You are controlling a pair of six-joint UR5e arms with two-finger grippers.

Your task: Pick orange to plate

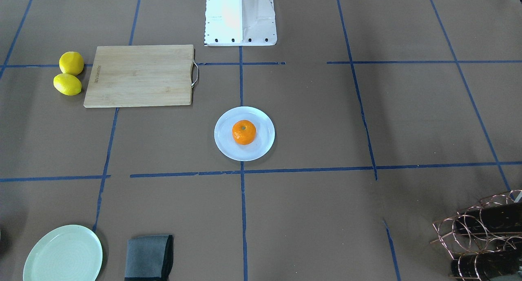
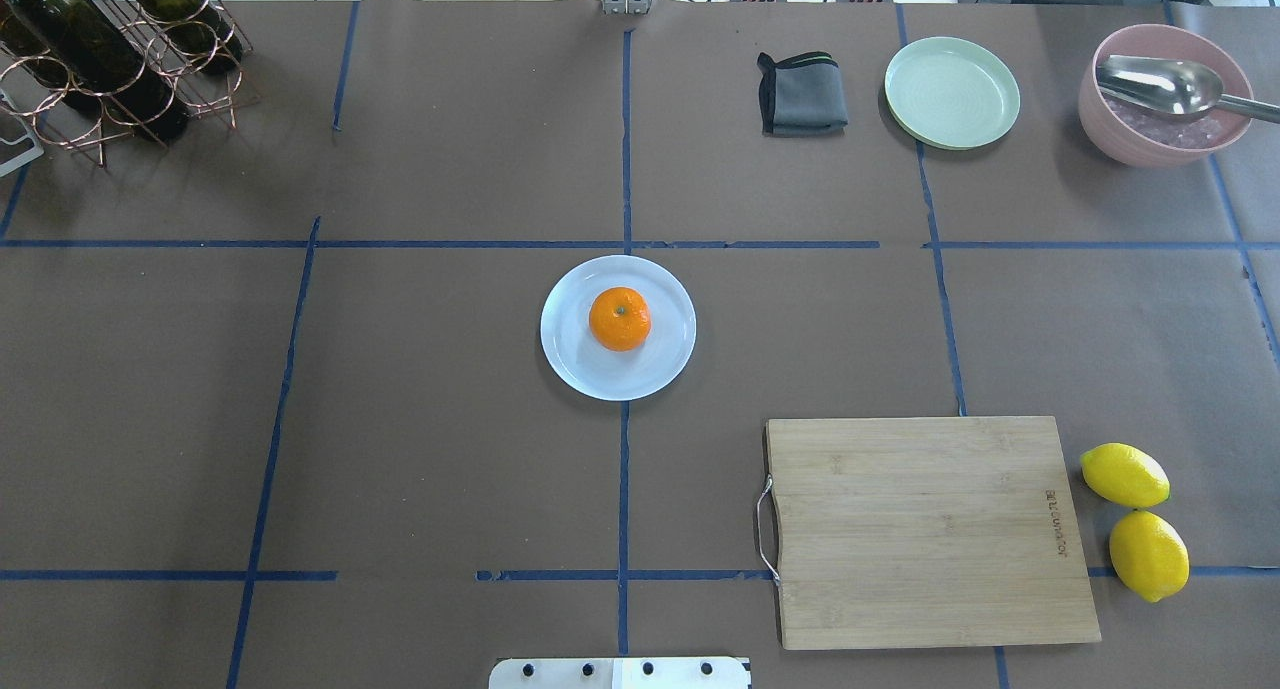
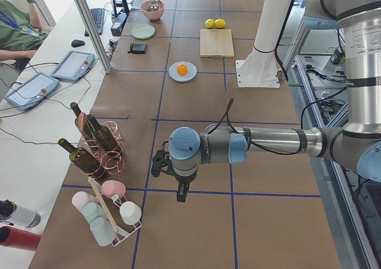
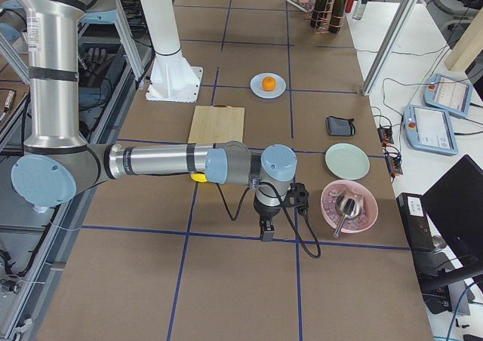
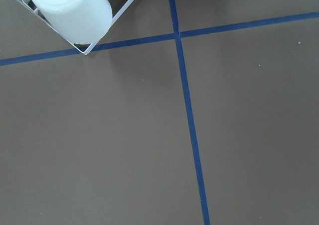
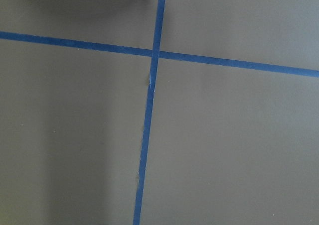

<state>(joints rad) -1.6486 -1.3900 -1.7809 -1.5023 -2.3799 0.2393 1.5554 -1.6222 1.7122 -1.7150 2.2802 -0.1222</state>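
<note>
The orange [image 1: 244, 132] [image 2: 619, 318] sits stem-up in the middle of the pale blue-white plate [image 1: 263, 144] [image 2: 575, 354] at the table's centre, with nothing touching it. In the left side view my left gripper [image 3: 181, 194] hangs far from the plate [image 3: 172, 74], pointing down over a blue tape line near the cup rack. In the right side view my right gripper [image 4: 266, 234] also points down, far from the orange [image 4: 267, 83], close to the pink bowl. Neither gripper shows in the overhead or front views, so I cannot tell if they are open or shut.
A wooden cutting board [image 2: 930, 529] lies beside two yellow lemons [image 2: 1135, 519]. A pale green plate [image 2: 951, 92], a grey cloth [image 2: 803, 94] and a pink bowl with a spoon [image 2: 1160, 99] stand along the far edge. A copper bottle rack [image 2: 110, 59] and a cup rack [image 3: 110, 218] stand at the left end.
</note>
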